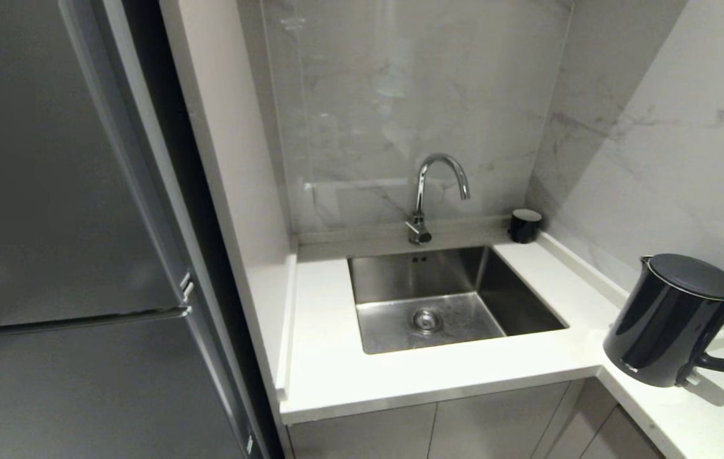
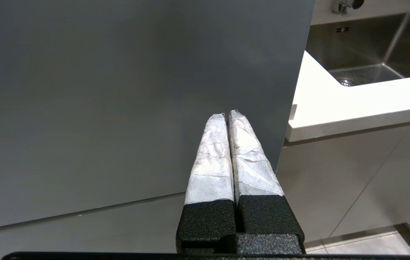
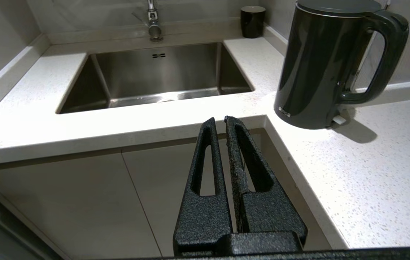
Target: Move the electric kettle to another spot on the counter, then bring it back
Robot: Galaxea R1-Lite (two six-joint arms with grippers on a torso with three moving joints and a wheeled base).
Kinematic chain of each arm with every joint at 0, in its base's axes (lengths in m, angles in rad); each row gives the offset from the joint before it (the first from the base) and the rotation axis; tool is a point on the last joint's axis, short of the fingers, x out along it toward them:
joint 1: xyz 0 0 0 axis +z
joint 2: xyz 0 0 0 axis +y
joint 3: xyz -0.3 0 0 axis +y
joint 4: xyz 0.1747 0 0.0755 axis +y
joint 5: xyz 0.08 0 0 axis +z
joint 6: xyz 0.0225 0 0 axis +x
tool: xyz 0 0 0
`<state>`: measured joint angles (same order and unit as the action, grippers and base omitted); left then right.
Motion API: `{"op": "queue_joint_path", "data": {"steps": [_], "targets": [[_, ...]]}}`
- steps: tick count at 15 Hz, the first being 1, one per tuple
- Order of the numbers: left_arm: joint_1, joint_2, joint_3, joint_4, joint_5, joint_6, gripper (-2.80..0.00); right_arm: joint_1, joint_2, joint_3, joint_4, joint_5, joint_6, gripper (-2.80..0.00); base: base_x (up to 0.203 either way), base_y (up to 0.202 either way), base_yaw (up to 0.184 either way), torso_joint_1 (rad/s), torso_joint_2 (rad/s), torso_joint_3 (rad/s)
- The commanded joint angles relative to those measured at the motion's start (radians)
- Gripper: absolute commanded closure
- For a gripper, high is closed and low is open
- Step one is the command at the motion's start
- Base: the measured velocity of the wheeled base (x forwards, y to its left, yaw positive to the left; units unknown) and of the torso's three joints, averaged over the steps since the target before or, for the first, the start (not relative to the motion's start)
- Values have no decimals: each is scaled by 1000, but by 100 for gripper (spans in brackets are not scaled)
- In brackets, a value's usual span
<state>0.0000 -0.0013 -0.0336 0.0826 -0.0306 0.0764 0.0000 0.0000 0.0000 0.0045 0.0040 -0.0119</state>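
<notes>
My right gripper (image 3: 220, 120), fingers together and empty, hangs below the counter (image 3: 335, 159) edge. The electric kettle (image 3: 320, 68) stands beyond it, untouched. My left gripper (image 2: 228, 115) is likewise closed, empty.

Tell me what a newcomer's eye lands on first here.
The glossy black electric kettle stands out, upright on the white counter at the corner right of the steel sink. A small black cup sits by the back wall; a grey fridge fills the left.
</notes>
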Motion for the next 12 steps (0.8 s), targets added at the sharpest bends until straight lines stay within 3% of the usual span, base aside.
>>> {"op": "queue_joint_path", "data": {"steps": [1,12], "targets": [[0,1,0,0,0,0,0,0,0,0,0,1,0,0,0,0,0,-92,219,121],[0,1,0,0,0,0,0,0,2,0,0,1,-2,0,0,0,0,-117,289,167]]}}
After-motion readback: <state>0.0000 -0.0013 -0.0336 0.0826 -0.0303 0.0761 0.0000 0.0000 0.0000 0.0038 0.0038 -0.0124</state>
